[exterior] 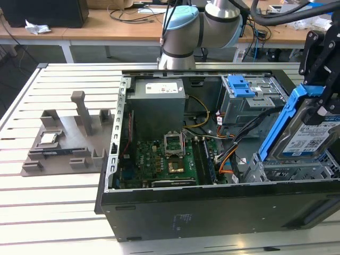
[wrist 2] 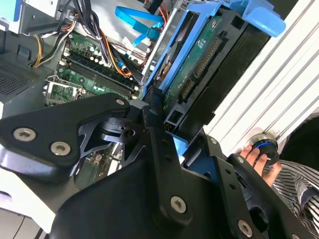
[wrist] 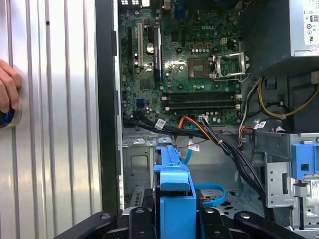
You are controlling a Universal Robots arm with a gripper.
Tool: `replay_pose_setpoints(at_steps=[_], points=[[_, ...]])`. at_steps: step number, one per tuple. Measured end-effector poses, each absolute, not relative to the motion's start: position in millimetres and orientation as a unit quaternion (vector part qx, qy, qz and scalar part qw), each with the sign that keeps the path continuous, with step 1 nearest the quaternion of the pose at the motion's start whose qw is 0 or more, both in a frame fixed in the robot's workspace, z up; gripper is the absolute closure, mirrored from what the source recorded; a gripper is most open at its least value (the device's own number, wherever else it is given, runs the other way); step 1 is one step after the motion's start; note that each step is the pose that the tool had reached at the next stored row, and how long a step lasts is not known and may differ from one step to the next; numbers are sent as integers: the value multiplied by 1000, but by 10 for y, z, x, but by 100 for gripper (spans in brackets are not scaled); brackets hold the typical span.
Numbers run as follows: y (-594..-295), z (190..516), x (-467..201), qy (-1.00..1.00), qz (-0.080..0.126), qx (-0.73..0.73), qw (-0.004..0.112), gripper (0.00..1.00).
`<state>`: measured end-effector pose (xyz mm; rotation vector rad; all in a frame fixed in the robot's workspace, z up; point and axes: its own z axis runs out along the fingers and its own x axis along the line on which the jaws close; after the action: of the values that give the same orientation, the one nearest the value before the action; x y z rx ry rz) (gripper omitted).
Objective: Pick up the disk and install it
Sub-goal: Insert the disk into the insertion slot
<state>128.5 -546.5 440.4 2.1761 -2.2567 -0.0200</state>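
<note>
The black pincer [exterior: 320, 103] grips the flat silver metal disk with blue plastic side rails [exterior: 308, 137], holding it tilted over the open black computer case [exterior: 212, 210].

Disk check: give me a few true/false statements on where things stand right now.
1. The gripper grips the disk. True.
2. The disk lies flat on the floor of the case. False: it is held steeply tilted, at the exterior view's right end of the case.
3. A hand rests on a button on the table. True.
4. The case is closed. False: its side is open, with the motherboard exposed.
</note>
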Motion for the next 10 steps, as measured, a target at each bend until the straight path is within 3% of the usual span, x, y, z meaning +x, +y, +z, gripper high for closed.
replay_pose_setpoints(at_steps=[10], points=[[-5465, 4196, 1285, -720, -7, 694, 3, 64]])
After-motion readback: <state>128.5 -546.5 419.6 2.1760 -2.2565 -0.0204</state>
